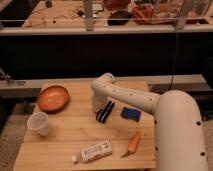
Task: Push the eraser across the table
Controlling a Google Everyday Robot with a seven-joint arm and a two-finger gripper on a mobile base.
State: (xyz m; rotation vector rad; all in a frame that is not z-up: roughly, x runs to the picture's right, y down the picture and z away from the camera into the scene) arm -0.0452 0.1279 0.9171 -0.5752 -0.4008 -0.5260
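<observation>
Small black oblong eraser w/ pale lengthwise stripes (105,111) lies flat on the light planked-wood counter (60,145), just left of the blue rectangular block (131,114) as the camera sees it, w/ a gap between them, long axis slanting away from the block's far corner. The tool (99,103), at the end of the white arm, sits farther from the block, right at the eraser's left side; contact looks likely but isn't certain, and whether it's apart or together can't be told. Orange carrot (133,143) lies on the block's near side.

Judgement: eraser prob. light, stiff, rubbery, so it'll drag rather than glide and may pivot. No grasp needed; press low against a long side, approx. mid-length.
</observation>
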